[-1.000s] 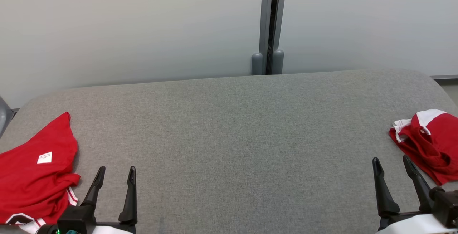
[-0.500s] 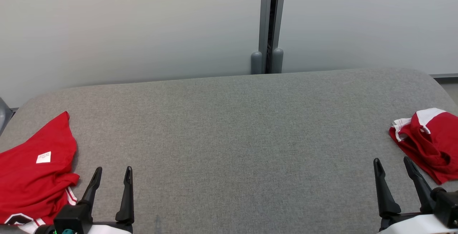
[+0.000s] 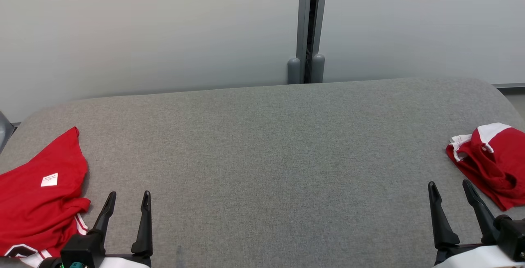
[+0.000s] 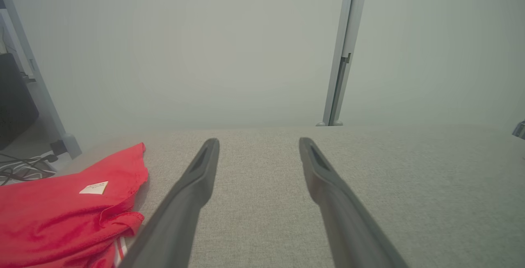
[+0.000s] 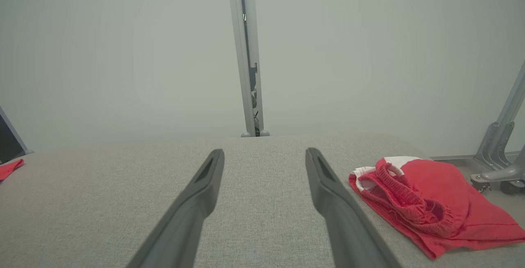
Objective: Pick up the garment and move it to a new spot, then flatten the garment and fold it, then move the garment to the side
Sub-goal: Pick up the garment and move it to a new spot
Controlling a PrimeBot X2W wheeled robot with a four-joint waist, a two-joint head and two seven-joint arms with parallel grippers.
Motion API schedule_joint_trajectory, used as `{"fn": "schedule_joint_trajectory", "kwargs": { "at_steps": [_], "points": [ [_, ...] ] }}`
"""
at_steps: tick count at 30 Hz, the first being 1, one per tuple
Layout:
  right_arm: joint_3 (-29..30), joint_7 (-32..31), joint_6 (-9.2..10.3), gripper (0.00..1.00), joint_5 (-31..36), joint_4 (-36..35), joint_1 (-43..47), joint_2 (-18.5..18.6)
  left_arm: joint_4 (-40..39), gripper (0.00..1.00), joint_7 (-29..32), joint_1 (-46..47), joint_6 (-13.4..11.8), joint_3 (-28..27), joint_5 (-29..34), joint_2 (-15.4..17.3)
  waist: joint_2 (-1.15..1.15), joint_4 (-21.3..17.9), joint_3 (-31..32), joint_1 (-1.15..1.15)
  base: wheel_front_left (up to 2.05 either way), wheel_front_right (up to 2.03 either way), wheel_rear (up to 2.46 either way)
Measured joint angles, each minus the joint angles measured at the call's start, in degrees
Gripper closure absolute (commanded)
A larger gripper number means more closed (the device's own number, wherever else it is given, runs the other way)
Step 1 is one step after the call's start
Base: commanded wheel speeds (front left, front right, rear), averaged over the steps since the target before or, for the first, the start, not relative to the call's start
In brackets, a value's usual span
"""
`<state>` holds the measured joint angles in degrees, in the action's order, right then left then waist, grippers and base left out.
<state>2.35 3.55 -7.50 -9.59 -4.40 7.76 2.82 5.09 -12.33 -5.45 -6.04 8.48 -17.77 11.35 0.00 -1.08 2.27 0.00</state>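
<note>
Two red garments lie on the grey fabric-covered table (image 3: 262, 157). A crumpled red shirt (image 3: 37, 202) with a white tag sits at the near left, also seen in the left wrist view (image 4: 61, 214). A bunched red-and-white garment (image 3: 496, 161) with an elastic waistband lies at the right edge (image 5: 430, 194). My left gripper (image 3: 128, 195) stands open just right of the shirt, not touching it (image 4: 259, 141). Just left of the red-and-white garment my right gripper (image 3: 448, 184) is open and holds nothing (image 5: 264, 152).
A pale wall with a grey vertical post (image 3: 307, 30) rises behind the table's far edge. In the right wrist view, a metal frame on castors (image 5: 498, 153) stands past the table's right end. Cables (image 4: 22, 169) lie on the floor at far left.
My left gripper has slipped a little to the left and back toward me. The right gripper and both garments stay where they were.
</note>
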Motion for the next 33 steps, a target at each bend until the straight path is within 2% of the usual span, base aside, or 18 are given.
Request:
{"fn": "schedule_joint_trajectory", "kwargs": {
  "at_steps": [9, 15, 20, 33],
  "points": [
    [0.58, 0.00, 0.01, 0.00, -0.07, 0.05, 0.03, 0.00, 0.23, 0.00, -0.31, 0.62, 0.00, 0.20, -0.56, -0.05, 0.00, 0.57, -0.22, 0.00, 0.00, 0.00, 0.00],
    [0.55, -0.01, 0.01, 0.00, 0.03, -0.62, 0.39, 0.00, 0.19, 0.00, -0.90, 2.89, 0.43, 0.15, -0.97, -0.07, 0.00, 3.64, -0.81, 0.00, 0.00, 0.00, 0.00],
    [0.35, -0.08, 0.01, 0.00, 0.51, -1.34, 0.18, -0.02, 0.36, 0.00, -1.58, 4.32, 0.18, -0.19, -0.93, -0.22, 0.00, 8.69, -1.45, 0.00, 0.00, 0.00, 0.00],
    [-1.89, -0.70, 0.01, 0.00, 0.78, -2.02, -2.33, -0.01, 0.85, 0.00, -2.42, 5.14, 0.19, -2.55, -1.63, -0.71, 0.00, 24.72, -3.25, 0.00, 0.00, 0.00, 0.00]
  ]
}}
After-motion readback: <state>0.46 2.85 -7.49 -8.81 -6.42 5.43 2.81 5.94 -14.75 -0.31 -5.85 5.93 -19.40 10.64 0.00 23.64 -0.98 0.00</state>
